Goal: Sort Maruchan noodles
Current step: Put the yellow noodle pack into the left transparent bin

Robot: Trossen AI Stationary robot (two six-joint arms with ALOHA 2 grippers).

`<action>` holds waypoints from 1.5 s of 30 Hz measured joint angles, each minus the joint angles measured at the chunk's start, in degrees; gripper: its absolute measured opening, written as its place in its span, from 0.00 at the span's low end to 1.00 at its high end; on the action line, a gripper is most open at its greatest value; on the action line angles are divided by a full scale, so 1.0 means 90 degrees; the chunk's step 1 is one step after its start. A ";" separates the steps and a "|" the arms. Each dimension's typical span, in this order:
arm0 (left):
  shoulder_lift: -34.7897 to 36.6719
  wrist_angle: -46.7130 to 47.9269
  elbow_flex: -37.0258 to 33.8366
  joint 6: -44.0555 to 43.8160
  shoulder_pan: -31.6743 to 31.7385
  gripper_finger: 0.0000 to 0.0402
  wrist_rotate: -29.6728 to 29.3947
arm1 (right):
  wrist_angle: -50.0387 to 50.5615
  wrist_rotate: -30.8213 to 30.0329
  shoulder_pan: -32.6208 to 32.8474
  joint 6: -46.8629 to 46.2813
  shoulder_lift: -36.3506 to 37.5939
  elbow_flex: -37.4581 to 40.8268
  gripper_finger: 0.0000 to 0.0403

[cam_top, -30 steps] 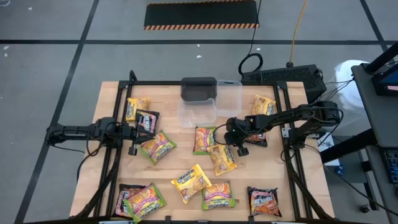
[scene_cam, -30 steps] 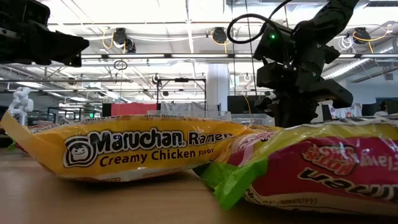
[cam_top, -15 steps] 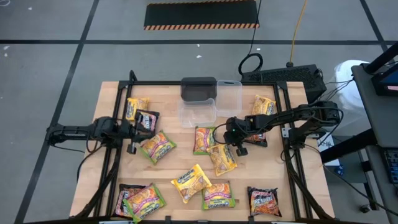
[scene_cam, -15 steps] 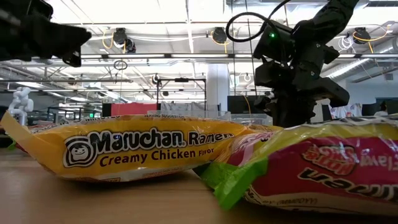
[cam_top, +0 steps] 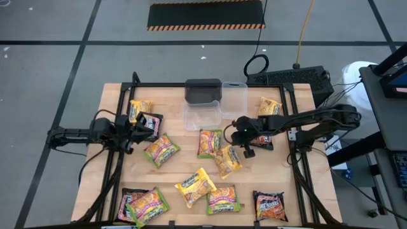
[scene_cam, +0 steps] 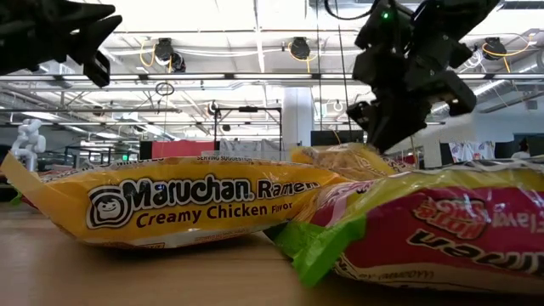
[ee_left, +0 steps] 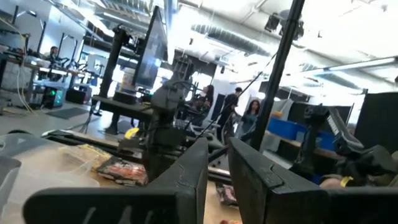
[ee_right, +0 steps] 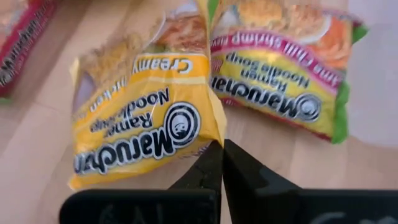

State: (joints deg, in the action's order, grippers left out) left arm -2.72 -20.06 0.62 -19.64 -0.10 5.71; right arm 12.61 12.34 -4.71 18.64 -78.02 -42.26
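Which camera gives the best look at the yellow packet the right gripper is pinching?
The right wrist view: the yellow Creamy Chicken packet fills it, its edge pinched in the shut right gripper. The high view shows it small beside the gripper. The low view catches only its top. The left wrist view doesn't clearly show it.

The packet (ee_right: 146,118) at the right gripper's (ee_right: 221,155) black fingertips is yellow with black "Maruchan" lettering. Just beyond it lies a green-edged packet (ee_right: 283,68) with a pink band and a yellow panel. Under both is a pale wood table (ee_right: 273,155).
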 joint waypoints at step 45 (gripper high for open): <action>-0.0115 0.0195 0.0000 -0.2469 0.0000 0.26 -0.0080 | 0.0055 -0.0027 -0.0008 -0.0329 0.0114 0.0000 0.00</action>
State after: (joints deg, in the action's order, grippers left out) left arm -3.76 -18.30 0.62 -41.86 -0.10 4.99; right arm 13.10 12.10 -4.79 15.68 -76.99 -42.26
